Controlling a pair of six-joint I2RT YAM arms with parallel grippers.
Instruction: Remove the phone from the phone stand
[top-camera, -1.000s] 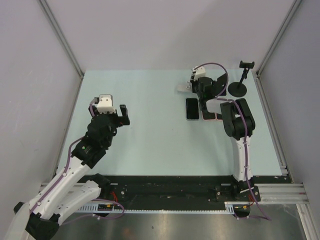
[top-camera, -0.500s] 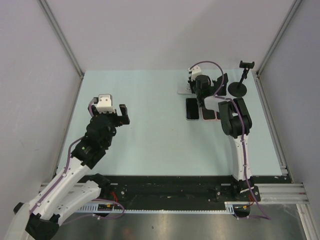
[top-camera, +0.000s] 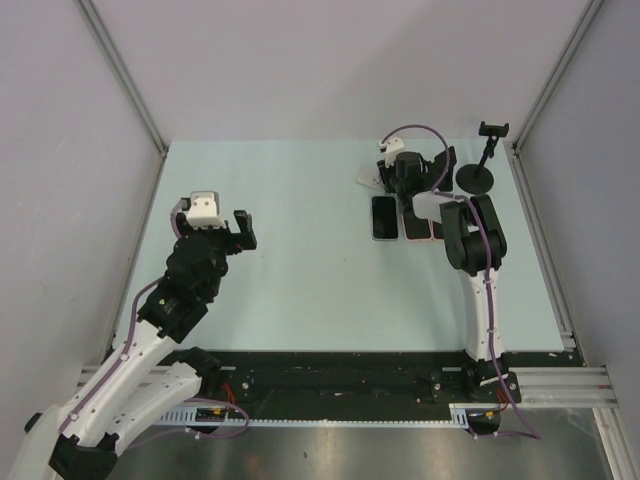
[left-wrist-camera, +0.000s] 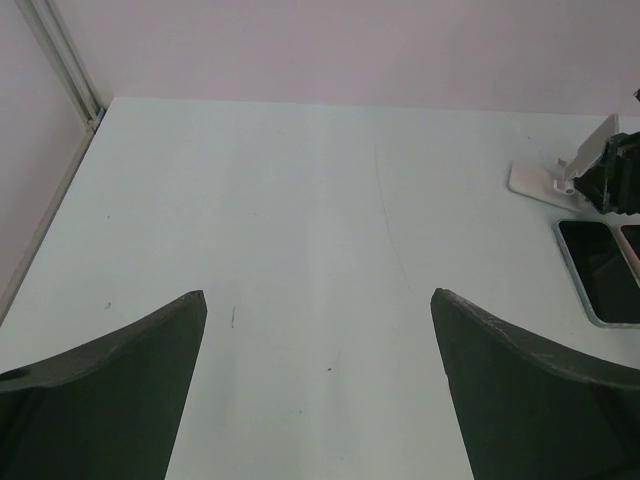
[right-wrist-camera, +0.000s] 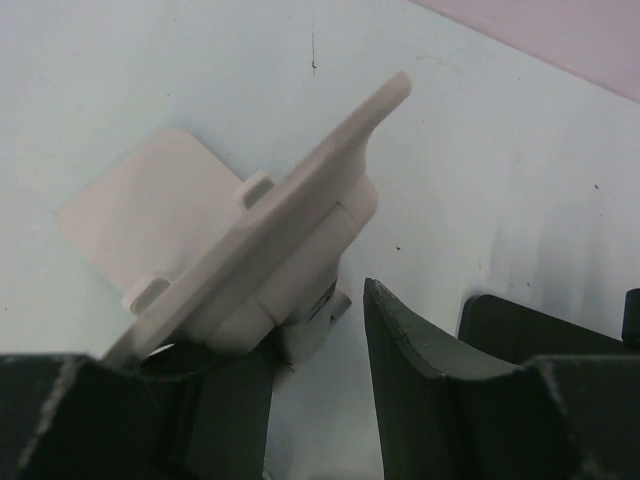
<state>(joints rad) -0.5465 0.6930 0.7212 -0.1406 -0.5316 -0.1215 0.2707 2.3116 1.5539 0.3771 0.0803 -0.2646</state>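
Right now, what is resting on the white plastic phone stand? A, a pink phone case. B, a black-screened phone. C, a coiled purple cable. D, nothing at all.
D: the white plastic phone stand shows a bare cradle in the right wrist view, while a black-screened phone lies flat on the pale green table beside it.

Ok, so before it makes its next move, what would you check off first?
1. Phone off the white stand: ok, its rest is bare.
2. Phone lying flat on the table: ok.
3. Right gripper let go of the stand: ok, jaws apart.
4. Right gripper touching the stand nowhere: cannot tell, the stand's lower part sits between the jaws.
5. Left gripper open, holding nothing: ok.
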